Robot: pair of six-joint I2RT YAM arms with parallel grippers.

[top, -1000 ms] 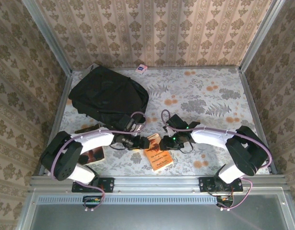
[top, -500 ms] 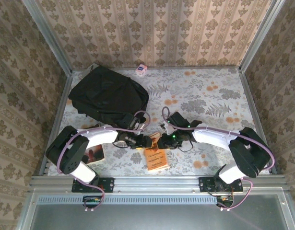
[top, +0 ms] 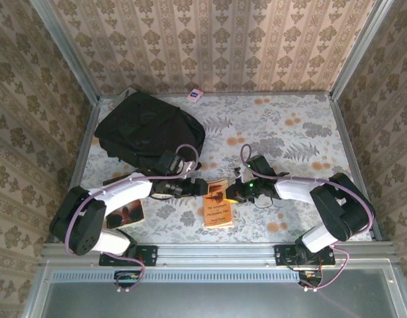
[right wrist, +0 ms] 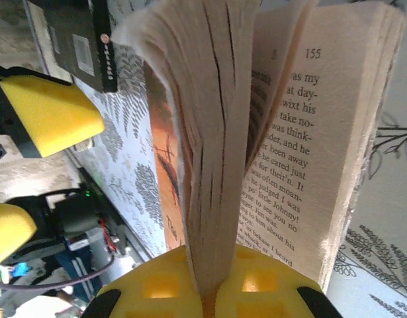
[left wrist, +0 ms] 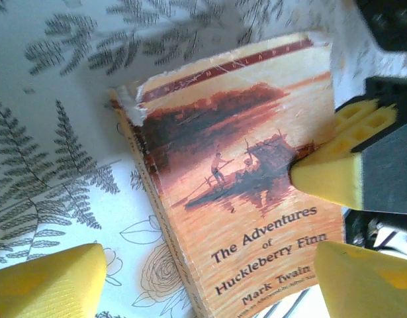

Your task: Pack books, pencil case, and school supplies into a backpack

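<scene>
The orange book (top: 218, 203), a Huckleberry Finn paperback (left wrist: 236, 179), lies on the patterned table in front of the black backpack (top: 150, 132). My right gripper (right wrist: 206, 291) is shut on a bundle of its pages (right wrist: 216, 152) at the book's right edge, and the pages fan open. In the top view the right gripper (top: 233, 192) sits at that edge. My left gripper (left wrist: 210, 255) stands open, one yellow finger (left wrist: 47, 278) over the table and the other (left wrist: 368, 278) past the book's far side. From above, the left gripper (top: 196, 189) is just left of the book.
Another paperback (top: 130, 213) lies near the front left, partly under my left arm. A small pink-white packet (top: 195, 95) rests by the back wall. Metal rails (top: 216, 248) bound the table; the right half holds nothing but the floral cloth (top: 302, 132).
My left gripper has opened and drawn back to the left of the orange book. The right gripper has shut on the book's pages, and the book has shifted slightly away from the front edge.
</scene>
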